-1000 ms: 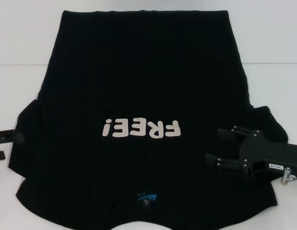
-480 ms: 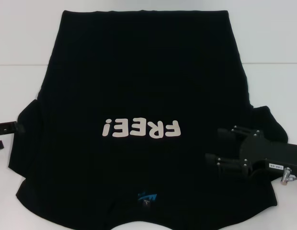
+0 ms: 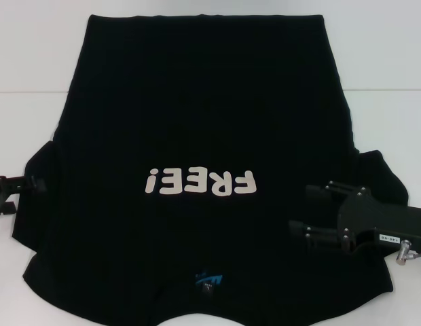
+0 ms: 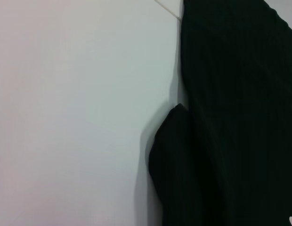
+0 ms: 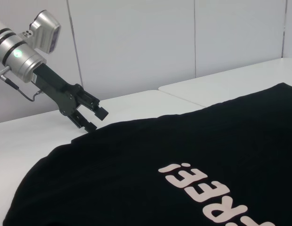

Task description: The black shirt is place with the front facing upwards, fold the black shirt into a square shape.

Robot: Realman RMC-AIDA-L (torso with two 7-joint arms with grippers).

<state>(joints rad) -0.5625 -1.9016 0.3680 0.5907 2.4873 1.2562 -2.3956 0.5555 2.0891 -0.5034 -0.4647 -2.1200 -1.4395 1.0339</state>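
Note:
The black shirt [image 3: 197, 102] lies spread flat, front up, with white letters "FREE!" [image 3: 200, 182] and a small blue logo [image 3: 209, 279] near the collar at the near edge. My left gripper [image 3: 24, 195] is open at the outer edge of the shirt's left sleeve; it also shows in the right wrist view [image 5: 96, 119], low over the sleeve edge. My right gripper [image 3: 302, 208] is open and empty over the right shoulder area. The left wrist view shows the sleeve [image 4: 174, 155] next to the shirt's body [image 4: 231, 94]. The shirt fills only the lower part of the right wrist view [image 5: 136, 165].
The shirt lies on a white table [image 3: 387, 54] with a seam line [image 3: 27, 92] across it. Bare table shows on both sides and beyond the hem. A panelled wall [image 5: 136, 42] stands behind the table on my left side.
My left gripper has moved inward, from the frame's left edge to the sleeve's edge. My right gripper has barely moved. The shirt has not moved.

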